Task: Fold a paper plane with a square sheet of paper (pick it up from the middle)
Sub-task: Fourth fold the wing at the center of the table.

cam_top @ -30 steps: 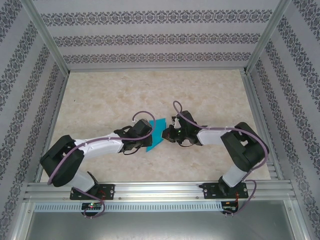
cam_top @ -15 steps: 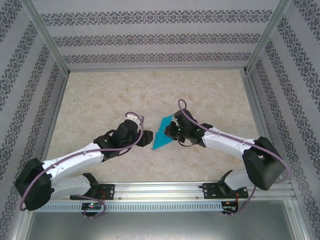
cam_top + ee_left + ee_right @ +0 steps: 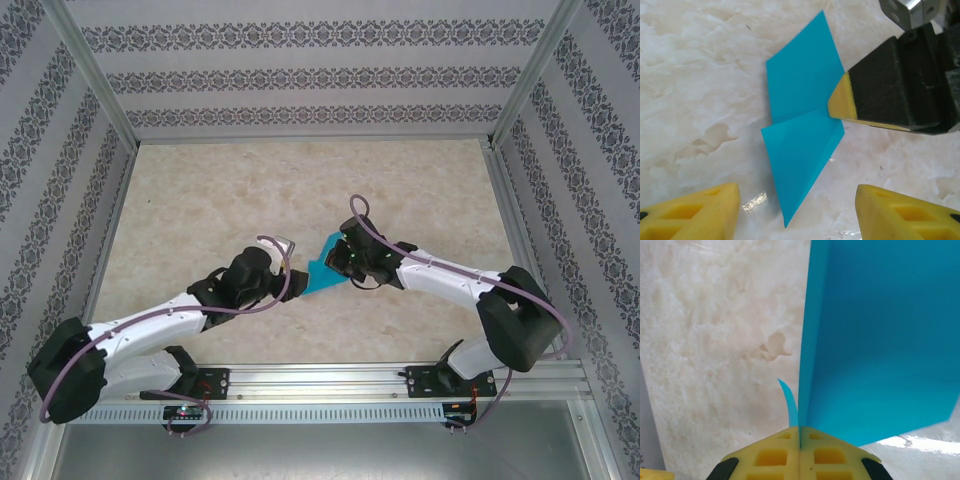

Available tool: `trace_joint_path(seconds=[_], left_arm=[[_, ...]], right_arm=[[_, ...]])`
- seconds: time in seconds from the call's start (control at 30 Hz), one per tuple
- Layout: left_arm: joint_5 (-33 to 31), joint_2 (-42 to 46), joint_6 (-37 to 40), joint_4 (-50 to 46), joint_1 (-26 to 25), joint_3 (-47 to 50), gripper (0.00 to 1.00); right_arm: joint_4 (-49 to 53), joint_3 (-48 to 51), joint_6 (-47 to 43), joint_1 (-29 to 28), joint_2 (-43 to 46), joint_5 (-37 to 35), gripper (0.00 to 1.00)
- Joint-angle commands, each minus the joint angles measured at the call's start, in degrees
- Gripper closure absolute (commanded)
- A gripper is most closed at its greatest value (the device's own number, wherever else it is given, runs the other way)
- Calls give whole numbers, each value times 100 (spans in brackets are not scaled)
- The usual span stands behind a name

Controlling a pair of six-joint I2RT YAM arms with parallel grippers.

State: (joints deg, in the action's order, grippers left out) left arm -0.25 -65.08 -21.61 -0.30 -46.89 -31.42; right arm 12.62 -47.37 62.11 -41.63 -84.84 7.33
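The teal-blue sheet of paper, folded small into a pointed paper-plane shape with two flaps meeting at a centre crease, sits near the table's middle. In the left wrist view the paper stands tilted over the marble with its tip pointing toward the camera. My right gripper is shut on its right edge at the crease. Its yellow tip shows there, and in the right wrist view the right gripper pinches the paper. My left gripper is open just left of the paper. The left gripper has its fingers either side of the paper's tip without touching it.
The beige marble tabletop has free room behind and on both sides. Patterned walls and metal frame posts enclose it. A metal rail carrying both arm bases runs along the near edge.
My left gripper has opened and let go of the paper, and it has risen higher above the table. The right gripper keeps hold and has shifted the paper slightly.
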Motion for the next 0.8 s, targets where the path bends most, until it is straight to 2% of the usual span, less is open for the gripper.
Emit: trace_joint_path(seconds=[0.0,0.1,0.27,0.43,0.77], left_arm=[[265,-289,814,706,14,2,37],[237,-677,1270,866,-75,-88,37],[171,-1145,1737,1826,-146,143,38],[460,-1605,2200,2567,-145,315,39],[760,-2398,2397,3589,-145,469,49]], right_arm=[[-120,65,272,-43,-75,-30,96],[-25,-10,359,-37,-84,9,96],[15,-86,503,8,-112,101,95],[-110,-121,645,64,-207,317,94],[-118,-134,698,284,-201,588,94]])
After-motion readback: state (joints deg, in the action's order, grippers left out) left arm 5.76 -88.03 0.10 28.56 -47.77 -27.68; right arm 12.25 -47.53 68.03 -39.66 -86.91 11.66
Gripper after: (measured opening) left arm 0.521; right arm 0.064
